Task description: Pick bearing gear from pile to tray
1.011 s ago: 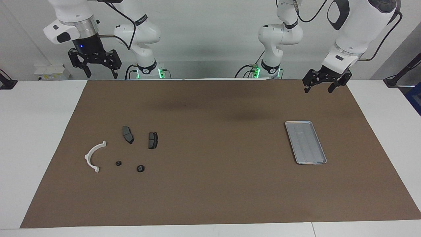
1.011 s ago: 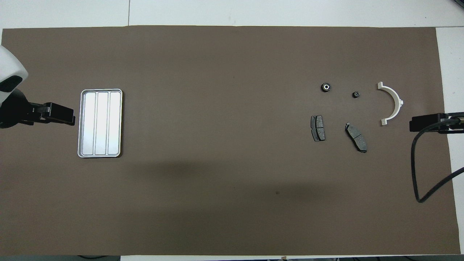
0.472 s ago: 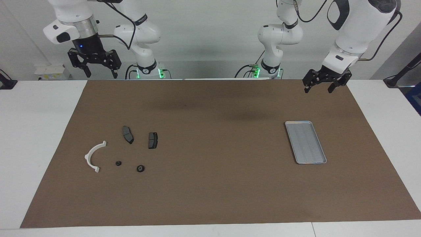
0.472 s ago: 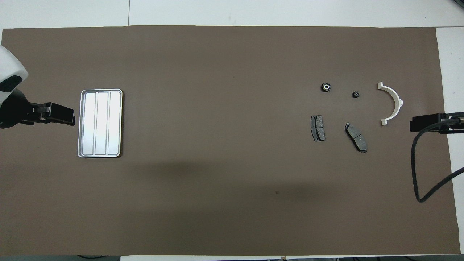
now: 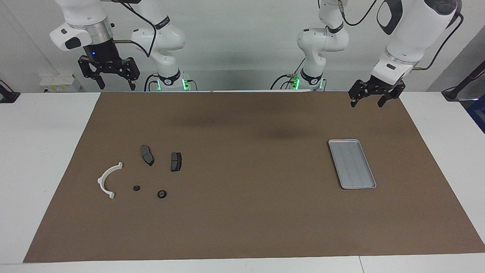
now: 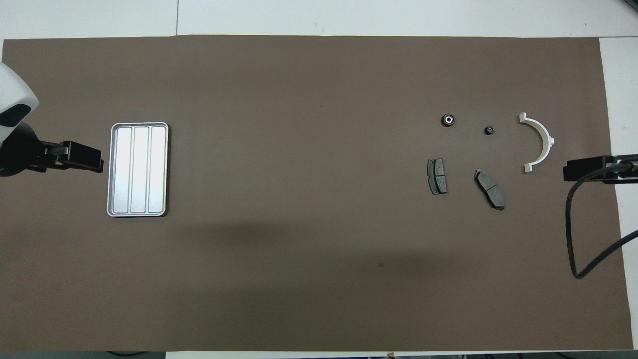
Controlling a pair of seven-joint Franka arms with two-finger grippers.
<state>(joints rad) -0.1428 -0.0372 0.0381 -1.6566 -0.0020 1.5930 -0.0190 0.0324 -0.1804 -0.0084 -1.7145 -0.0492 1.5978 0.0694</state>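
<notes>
1. Neither gripper has moved; both arms wait.
2. Both claws gape wide, empty; left gripper (image 5: 371, 98) hangs above the mat's edge.
3. The pile (image 5: 146, 174), probably including the bearing (image 5: 161, 194), lies at the right arm's end, well apart from the tray (image 5: 369, 175).

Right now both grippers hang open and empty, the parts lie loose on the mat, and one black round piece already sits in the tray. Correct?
Not quite: the tray holds nothing, as the overhead view shows. Both black round pieces lie on the mat among the loose parts.
</notes>
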